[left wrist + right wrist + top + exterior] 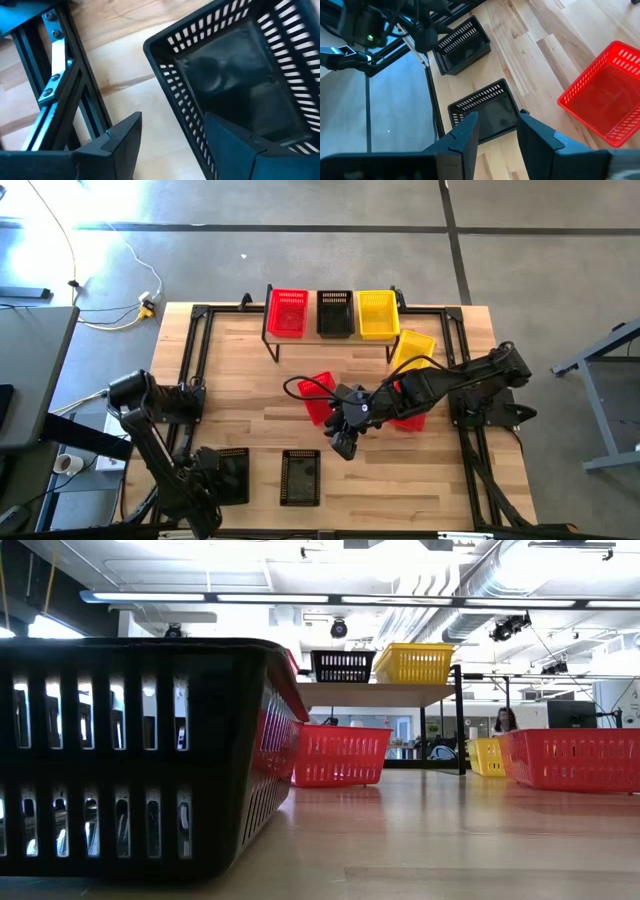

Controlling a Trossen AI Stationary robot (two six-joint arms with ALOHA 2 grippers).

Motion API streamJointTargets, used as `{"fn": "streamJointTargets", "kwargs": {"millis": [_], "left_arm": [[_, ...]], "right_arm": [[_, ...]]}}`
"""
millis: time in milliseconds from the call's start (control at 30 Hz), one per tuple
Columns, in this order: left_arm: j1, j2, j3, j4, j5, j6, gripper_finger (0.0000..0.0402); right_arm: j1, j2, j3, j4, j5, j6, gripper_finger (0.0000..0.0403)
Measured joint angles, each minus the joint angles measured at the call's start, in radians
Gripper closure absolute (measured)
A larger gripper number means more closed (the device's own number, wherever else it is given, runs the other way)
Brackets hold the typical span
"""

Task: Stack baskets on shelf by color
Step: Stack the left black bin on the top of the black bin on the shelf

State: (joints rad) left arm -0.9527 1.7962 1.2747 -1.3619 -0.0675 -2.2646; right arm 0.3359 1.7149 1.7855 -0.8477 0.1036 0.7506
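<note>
The shelf point(311, 330) stands at the table's far side with a red basket point(288, 312), a black basket point(335, 313) and a yellow basket point(378, 313) side by side on it. Two black baskets point(232, 475) point(301, 477) sit upright near the front edge. My left gripper point(172, 120) is open over the left one's long wall point(175, 100), one finger outside and one over the inside, touching nothing that I can see. My right gripper point(497, 135) hangs part open high above bare wood near the other black basket point(485, 110).
Two red baskets point(320, 395) point(410, 418) and a yellow one point(412, 350) lie on the table between the shelf and my right arm. A black metal frame point(65, 85) runs along the table's left edge, close to my left gripper. Bare wood lies between the black baskets and the red ones.
</note>
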Motion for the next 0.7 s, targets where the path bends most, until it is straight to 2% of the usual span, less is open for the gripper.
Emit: {"fn": "streamJointTargets", "kwargs": {"millis": [333, 700], "left_arm": [[0.01, 0.09, 0.0, 0.04, 0.056, -0.01, 0.0208], [0.018, 0.141, 0.0, 0.137, 0.056, 0.015, 0.0295]], "right_arm": [[0.0, 0.0, 0.0, 0.0, -0.003, 0.0, 0.0284], [0.0, 0.0, 0.0, 0.0, -0.032, 0.008, 0.0284]]}}
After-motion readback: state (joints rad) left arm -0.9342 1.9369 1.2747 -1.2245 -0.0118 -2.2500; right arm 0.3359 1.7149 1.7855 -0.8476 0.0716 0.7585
